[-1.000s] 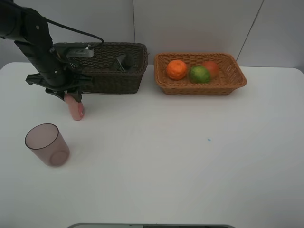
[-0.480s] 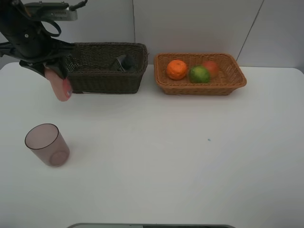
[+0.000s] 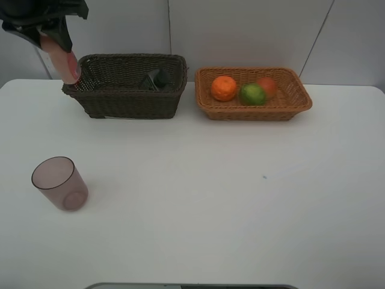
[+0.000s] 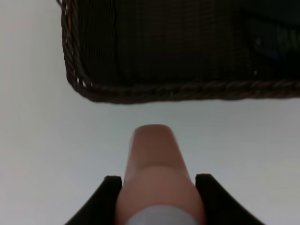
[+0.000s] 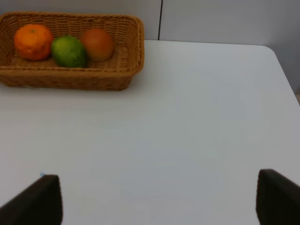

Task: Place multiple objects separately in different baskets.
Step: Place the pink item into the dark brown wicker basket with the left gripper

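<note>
**Pink bottle in my left claw, beside the dark basket**

The white table point(image 3: 210, 198) lies under everything. At its far edge stand the two baskets side by side and apart: the dark brown basket point(image 3: 132, 102) on the left, the light tan basket point(image 3: 252, 112) on the right.

My left claw point(image 3: 53, 37) is up in the air at the dark basket's left end, its jaws narrowed onto the pink bottle point(image 3: 63, 60), which hangs with its white cap toward my wrist. My wrist view shows the bottle's tip just short of the basket's rim, over the table and not over the inside.

My right claw point(image 5: 159, 187) stands wide over bare table with nothing in it.

The mauve cup point(image 3: 59, 182) stands upright, well in front of the dark basket.

The dark grey bottle point(image 3: 155, 79) lies inside the dark basket.

In the tan basket sit the orange point(image 3: 224, 88), the green fruit point(image 3: 253, 94) and the peach point(image 3: 268, 85), close together.
</note>
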Available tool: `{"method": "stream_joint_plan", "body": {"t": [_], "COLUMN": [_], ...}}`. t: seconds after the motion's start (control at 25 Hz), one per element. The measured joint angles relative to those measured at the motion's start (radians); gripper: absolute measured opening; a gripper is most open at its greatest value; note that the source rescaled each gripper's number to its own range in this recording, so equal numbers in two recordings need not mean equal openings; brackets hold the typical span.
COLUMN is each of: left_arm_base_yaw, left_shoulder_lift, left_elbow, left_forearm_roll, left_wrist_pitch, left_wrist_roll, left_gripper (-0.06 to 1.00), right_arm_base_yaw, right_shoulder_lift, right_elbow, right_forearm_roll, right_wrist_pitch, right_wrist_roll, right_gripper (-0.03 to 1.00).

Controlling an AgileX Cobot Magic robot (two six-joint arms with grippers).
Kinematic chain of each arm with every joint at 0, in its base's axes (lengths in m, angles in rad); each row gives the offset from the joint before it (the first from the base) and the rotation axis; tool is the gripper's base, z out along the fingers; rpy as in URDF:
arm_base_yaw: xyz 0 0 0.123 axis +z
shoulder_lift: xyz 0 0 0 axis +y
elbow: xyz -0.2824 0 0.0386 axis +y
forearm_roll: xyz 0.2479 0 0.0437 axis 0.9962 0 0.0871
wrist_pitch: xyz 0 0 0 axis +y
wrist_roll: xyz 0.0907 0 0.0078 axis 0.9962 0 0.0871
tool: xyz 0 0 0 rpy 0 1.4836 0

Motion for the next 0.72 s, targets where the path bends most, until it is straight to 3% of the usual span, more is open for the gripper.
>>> {"method": "stream_joint_plan", "body": {"t": [0.32,0.72], "left_arm_base_yaw": [0.000,0.000], "left_shoulder_lift": [0.128,0.332], "left_elbow": [-0.130,-0.138], "left_forearm_roll": [0.030,0.036], "left_wrist_pitch": [-0.113,-0.328], "left_wrist_roll": [-0.025,-0.073], "left_gripper": [0.39,0.39], "right_arm_base_yaw": [0.000,0.000], "right_shoulder_lift": [0.000,0.000], "right_elbow": [0.000,0.000], "right_forearm_roll": [0.000,0.000], "right_wrist_pitch": [0.000,0.000], "right_wrist_roll": [0.000,0.000], "right_gripper": [0.79,0.79]}}
